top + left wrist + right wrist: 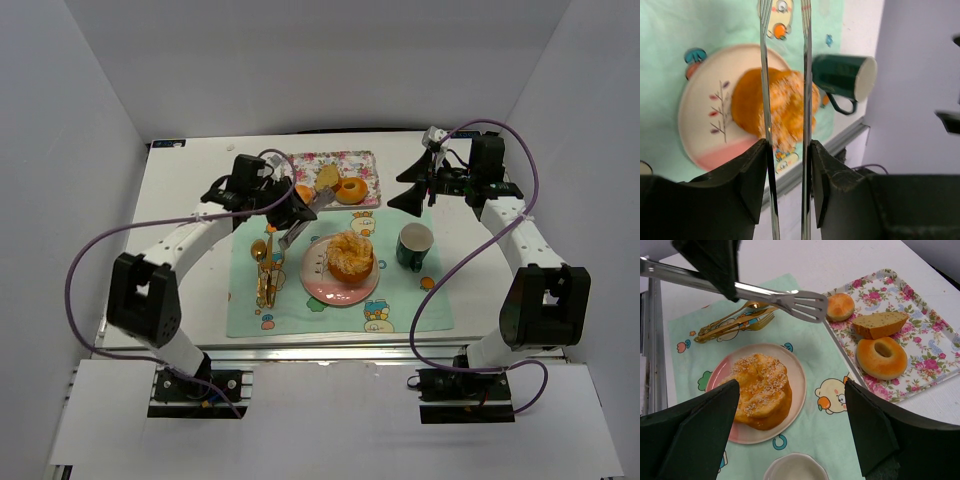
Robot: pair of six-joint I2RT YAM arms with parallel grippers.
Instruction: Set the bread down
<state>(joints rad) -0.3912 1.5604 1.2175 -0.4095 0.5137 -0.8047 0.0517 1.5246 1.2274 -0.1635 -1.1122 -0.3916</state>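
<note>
The bread [350, 257], a golden bun with a pale ridged top, sits on a pink-and-white plate [328, 292] on the mat. It also shows in the left wrist view [785, 100] and the right wrist view [760, 390]. My left gripper [288, 213] is shut on metal tongs [320, 203], held above and to the left of the plate. The tongs [806, 75] are empty, their arms apart, tips [805, 305] near the tray's corner. My right gripper [415, 185] is open and empty, high behind the mug; in its own view [790, 390] it looks down on the plate.
A floral tray [310, 165] at the back holds a doughnut [350, 190], a bread slice [327, 178] and a small bun [303, 192]. A green mug [414, 247] stands right of the plate. Gold cutlery [265, 270] lies on the mint mat [400, 300].
</note>
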